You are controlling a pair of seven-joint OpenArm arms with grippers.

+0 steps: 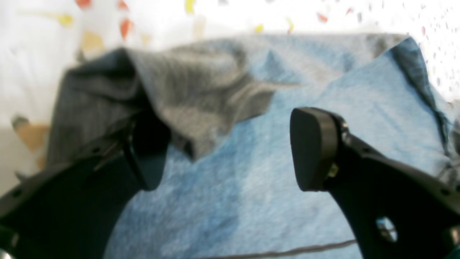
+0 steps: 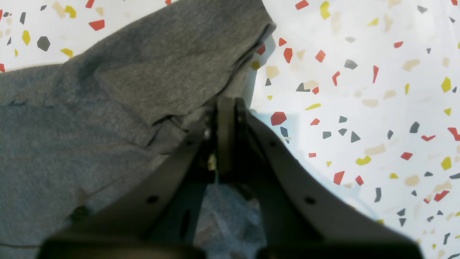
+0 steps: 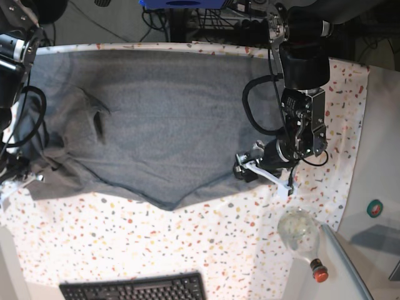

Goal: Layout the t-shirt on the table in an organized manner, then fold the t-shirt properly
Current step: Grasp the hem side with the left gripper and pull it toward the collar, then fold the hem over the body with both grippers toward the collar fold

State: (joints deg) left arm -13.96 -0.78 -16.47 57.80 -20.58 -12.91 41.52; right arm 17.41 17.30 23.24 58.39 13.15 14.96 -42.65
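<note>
Base and wrist views, laying-out stage. The t-shirt (image 3: 156,119) lies spread across the far half of the table (image 3: 125,244), its long axis running side to side in the base view, with a rumpled patch and a bunched sleeve toward that view's left edge. The left gripper (image 1: 230,151), at the garment's corner on the base view's right, has its jaws apart; a fold of grey knit drapes over one finger (image 1: 147,151), while the other stands clear above flat cloth, so no firm grip is evident. The right gripper (image 2: 226,136) is closed on the shirt's edge at the opposite, crumpled end. Judged from this, the next move turns on pulling the two ends apart along that axis. A keyboard (image 3: 134,289) and a bottle (image 3: 301,234) sit near the front edge, apart from the cloth; cables (image 3: 259,106) loop over the shirt beside the left arm.
</note>
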